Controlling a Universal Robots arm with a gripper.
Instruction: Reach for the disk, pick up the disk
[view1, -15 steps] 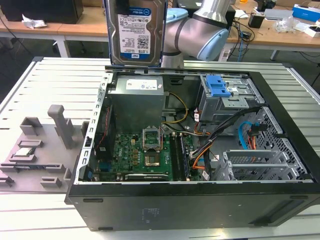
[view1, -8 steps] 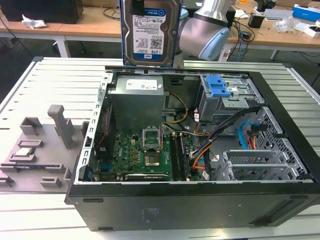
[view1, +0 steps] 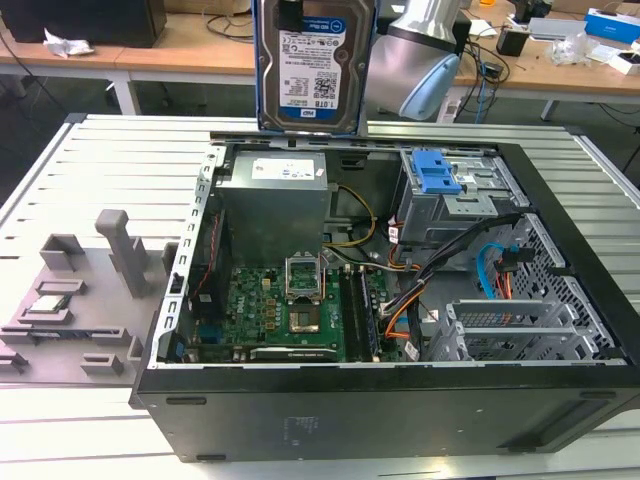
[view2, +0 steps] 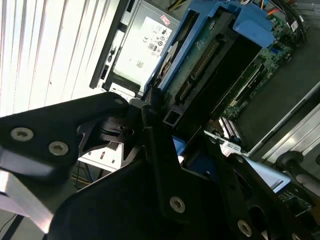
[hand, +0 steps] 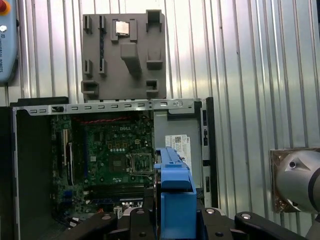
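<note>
the disk (view1: 317, 65) hangs at the top centre of the exterior view, standing on edge with its label side facing the camera, well above the open computer case (view1: 560, 200) and not touching it. the gripper (view1: 290, 10) holds it from above at the very top edge of the frame, and the silver arm (view1: 425, 45) sits just to the exterior view's right of it. in the first wrist view i see the gripper (hand: 175, 222) clamped on the disk (hand: 175, 195), with a black finger pressed against each side of its blue bracket. the second wrist view shows the same grip (view2: 165, 120), with the disk (view2: 210, 55) running away from the fingers, its circuit-board side showing. below, in the exterior view, the grey power supply (view1: 275, 200) fills the case's upper left, the green motherboard (view1: 270, 310) lies in front of it, and the drive cage (view1: 460, 195) with its blue latch stands at the upper right. a grey parts tray (view1: 70, 300) rests on the slatted table (view1: 120, 150) at the frame's left.
</note>
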